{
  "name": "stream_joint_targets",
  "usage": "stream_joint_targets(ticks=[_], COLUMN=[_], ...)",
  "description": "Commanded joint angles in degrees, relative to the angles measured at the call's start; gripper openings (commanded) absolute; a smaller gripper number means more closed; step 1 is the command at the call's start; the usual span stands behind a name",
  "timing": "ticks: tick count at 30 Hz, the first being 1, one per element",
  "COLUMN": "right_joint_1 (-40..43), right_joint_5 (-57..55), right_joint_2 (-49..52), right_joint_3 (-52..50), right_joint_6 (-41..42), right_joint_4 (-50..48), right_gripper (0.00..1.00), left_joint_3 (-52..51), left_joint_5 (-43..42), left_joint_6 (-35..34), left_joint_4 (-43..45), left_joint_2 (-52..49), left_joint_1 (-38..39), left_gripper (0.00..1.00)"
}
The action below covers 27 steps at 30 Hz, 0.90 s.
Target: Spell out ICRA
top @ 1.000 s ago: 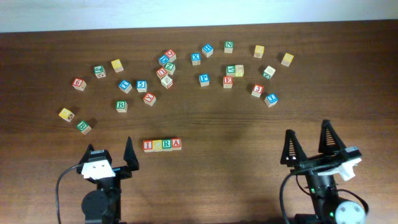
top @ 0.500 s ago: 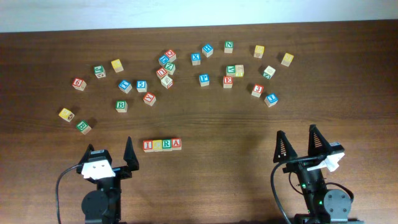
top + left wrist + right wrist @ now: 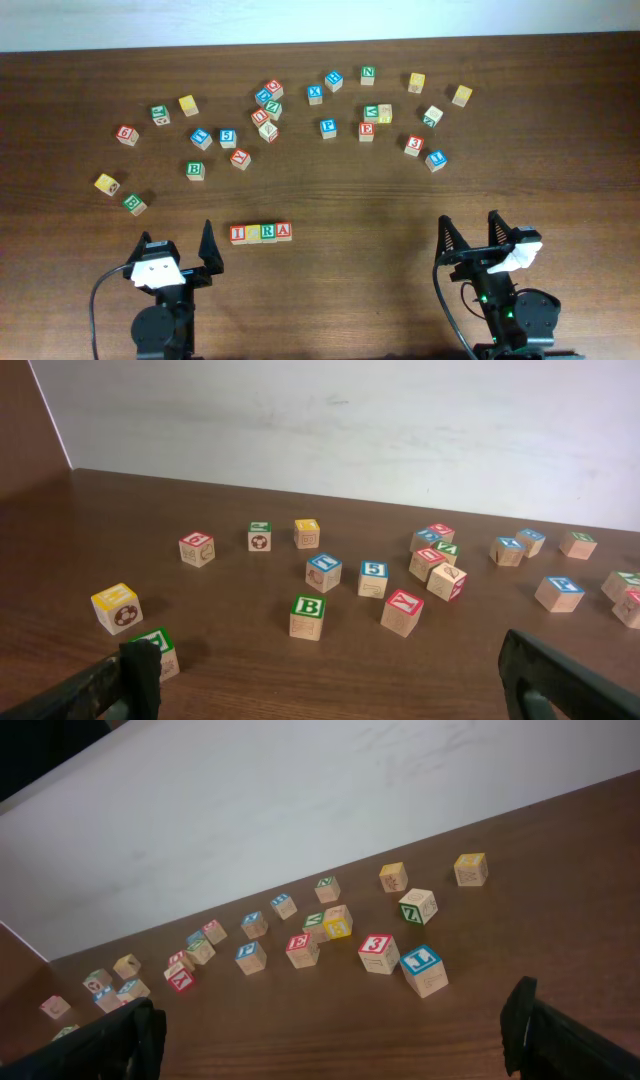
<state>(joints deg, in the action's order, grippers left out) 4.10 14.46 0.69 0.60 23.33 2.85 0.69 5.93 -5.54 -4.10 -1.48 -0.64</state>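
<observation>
In the overhead view, four cubes stand side by side in a row near the front middle of the table: red I (image 3: 238, 234), a yellow-faced cube (image 3: 253, 233), green R (image 3: 268, 232) and red A (image 3: 284, 231). My left gripper (image 3: 178, 240) is open just left of the row, apart from it. My right gripper (image 3: 469, 224) is open far to the right of it. Neither wrist view shows the row. Nothing lies between the left gripper's (image 3: 330, 690) fingers or the right gripper's (image 3: 330, 1035) fingers, only bare wood.
Several loose cubes are scattered across the far half of the table. Among them are a green B (image 3: 196, 170) (image 3: 308, 616), a red E (image 3: 366, 130) (image 3: 302, 949), a red 3 (image 3: 414, 145) (image 3: 378, 953) and a yellow cube (image 3: 106, 183) (image 3: 116, 607). A white wall (image 3: 350, 430) borders the back.
The right arm has lowered toward the table and a little left, its gripper still open. The left arm and the cubes have not moved.
</observation>
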Motion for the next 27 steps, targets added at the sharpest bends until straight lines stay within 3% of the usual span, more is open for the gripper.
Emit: stream_joint_targets(ticks=[1, 27], right_joint_1=[0.44, -1.88], right_joint_5=[-0.09, -0.09], right_joint_2=[-0.50, -0.50], right_joint_3=[-0.28, -0.28], right_joint_6=[-0.55, -0.55], right_joint_4=[0.39, 0.39], right_gripper=[0.98, 0.98], left_joint_3=[-0.11, -0.11], left_joint_5=[-0.37, -0.37], left_joint_6=[0.70, 0.72], left_joint_4=[-0.26, -0.26], left_joint_2=[0.48, 0.48], left_joint_1=[0.26, 0.26], left_gripper=[0.99, 0.99])
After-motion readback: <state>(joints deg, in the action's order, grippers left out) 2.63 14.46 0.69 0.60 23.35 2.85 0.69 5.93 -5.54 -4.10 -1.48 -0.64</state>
